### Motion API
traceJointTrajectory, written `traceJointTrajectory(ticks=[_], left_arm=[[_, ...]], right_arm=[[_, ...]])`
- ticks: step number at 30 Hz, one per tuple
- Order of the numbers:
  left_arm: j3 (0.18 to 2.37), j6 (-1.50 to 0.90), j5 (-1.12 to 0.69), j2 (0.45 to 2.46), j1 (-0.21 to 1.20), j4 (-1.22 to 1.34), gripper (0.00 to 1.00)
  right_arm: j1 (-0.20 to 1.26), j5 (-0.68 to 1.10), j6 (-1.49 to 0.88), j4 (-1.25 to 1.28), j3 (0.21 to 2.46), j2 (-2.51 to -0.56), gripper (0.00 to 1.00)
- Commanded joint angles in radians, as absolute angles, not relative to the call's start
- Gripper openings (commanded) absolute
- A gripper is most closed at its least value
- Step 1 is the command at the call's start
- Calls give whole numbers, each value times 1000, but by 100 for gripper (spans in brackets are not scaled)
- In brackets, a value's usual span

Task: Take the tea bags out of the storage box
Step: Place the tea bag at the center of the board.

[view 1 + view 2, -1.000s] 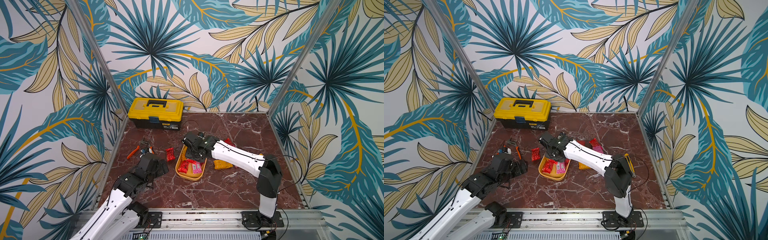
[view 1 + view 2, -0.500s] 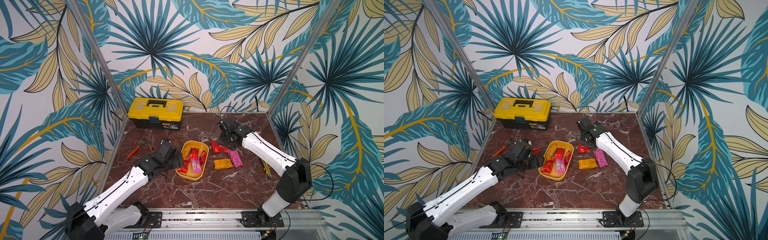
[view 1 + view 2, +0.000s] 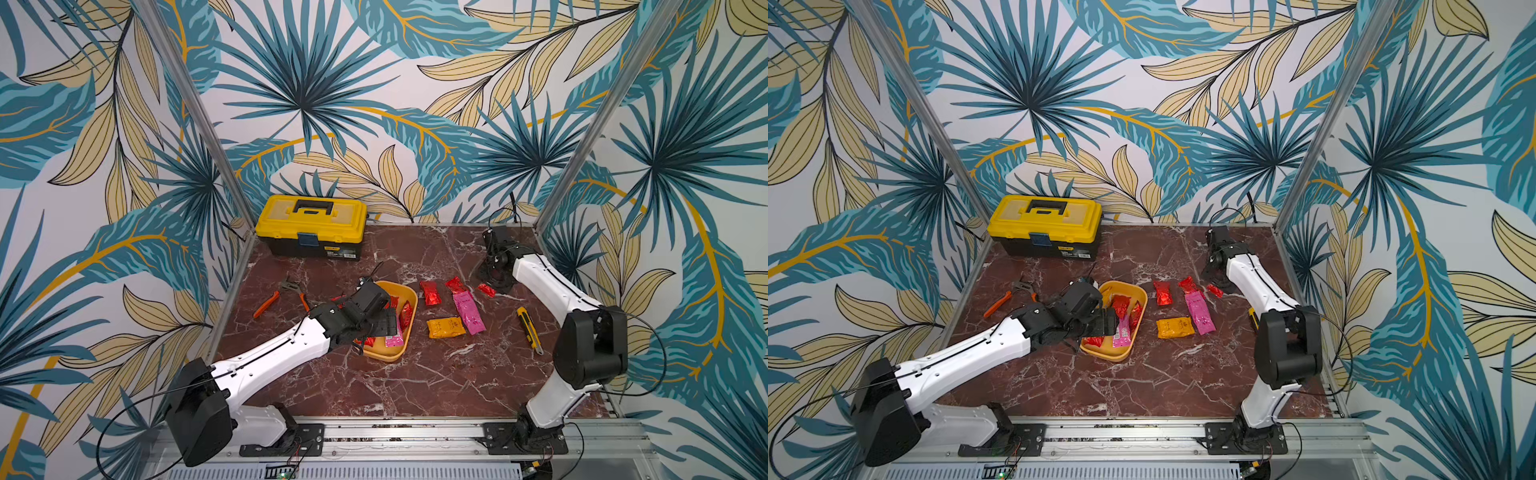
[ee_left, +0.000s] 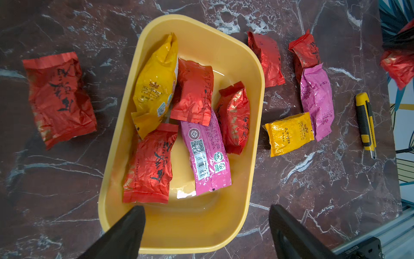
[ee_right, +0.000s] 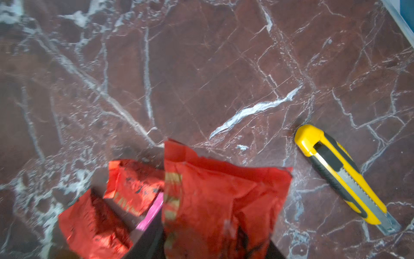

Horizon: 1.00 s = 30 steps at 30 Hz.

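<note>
Red-marble bench (image 3: 415, 386) carried the work, with the box (image 4: 190, 233) at mid-bench. Five bags (image 4: 195, 92) remained inside it. Five lay out on the bench, one on the left arm's side and four on the other. A sixth, a red bag (image 5: 219, 201), was gripped in the right claw (image 3: 492, 276), low and well apart from the box. Left claw (image 4: 206, 208) stood open and empty over the box's near end. Task judged about half done. Box long axis ran roughly front to back, and the bags inside lay mostly along it.

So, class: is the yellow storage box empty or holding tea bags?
Not empty: the storage box holds five tea bags: three red, one yellow, one pink.
</note>
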State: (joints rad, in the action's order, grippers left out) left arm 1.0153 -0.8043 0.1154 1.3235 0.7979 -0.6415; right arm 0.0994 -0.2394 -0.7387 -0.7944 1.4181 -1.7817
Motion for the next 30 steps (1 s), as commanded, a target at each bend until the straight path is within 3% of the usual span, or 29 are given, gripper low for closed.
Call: traceJointTrajectory(ticks=[1,15,26,30], left_arm=[[1047,-817,133,1305,801,-633,92],[1080,-768,233,1313,799,-715,95],[1170,-715,217,1403,796,-785,93],[1191,-703,205,1431,795,-787,90]], right_arm=[[75,-204,-685,-776,1435,-1858,49],[2,-110,-617,-691,1396,-1957,51],[2,-87,-559,-641,1336,-1881,72],[2,-89,-544,-613,1298,-1818,72]])
